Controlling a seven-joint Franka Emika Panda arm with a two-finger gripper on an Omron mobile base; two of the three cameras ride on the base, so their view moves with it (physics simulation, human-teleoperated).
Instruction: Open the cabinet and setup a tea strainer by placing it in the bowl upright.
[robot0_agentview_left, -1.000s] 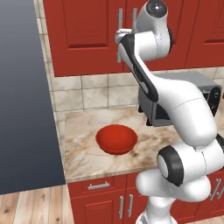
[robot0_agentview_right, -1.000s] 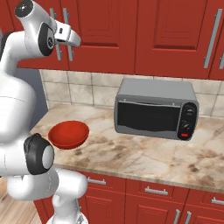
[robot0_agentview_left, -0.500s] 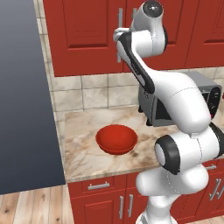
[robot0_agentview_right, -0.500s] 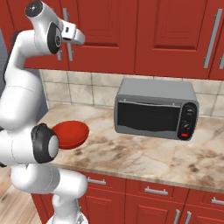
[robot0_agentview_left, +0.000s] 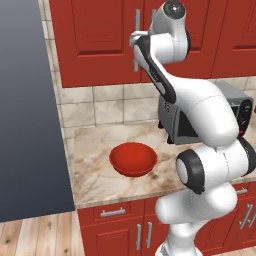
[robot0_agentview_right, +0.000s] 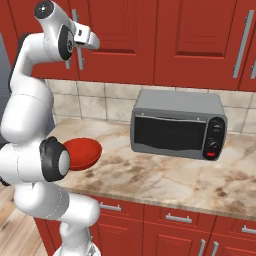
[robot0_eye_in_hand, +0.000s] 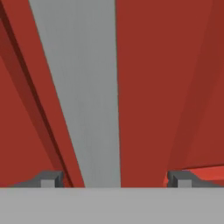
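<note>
The gripper (robot0_eye_in_hand: 113, 179) stood with its jaws spread wide and nothing yet pinched between them, pressed up close to the cabinet (robot0_agentview_left: 100, 40). Directly ahead of it, between the two dark fingertips (robot0_eye_in_hand: 48, 178), ran the handle (robot0_eye_in_hand: 83, 96), a long, smooth, dull silver bar whose long axis lay up and down the door, though the rolled hand camera showed it leaning. The bar sat somewhat nearer the left tip than the right, with glossy red panelled door to either side, so a straight closing of the jaws looked likely to catch it across its width. Judged from this, the step in hand was taking hold of the bar before pulling the door outward; the doors were shut. The tea strainer could not be seen and was presumably behind those doors. Well below the gripper and a little to its left in the left base view, the bowl (robot0_agentview_left: 133, 158) rested on the marbled stone counter (robot0_agentview_left: 95, 175), round, shallow and shiny red, with nothing in it. Further right of the gripper and lower, a boxy grey toaster oven (robot0_agentview_right: 177, 122) with a dark glass front stood on the counter.
</note>
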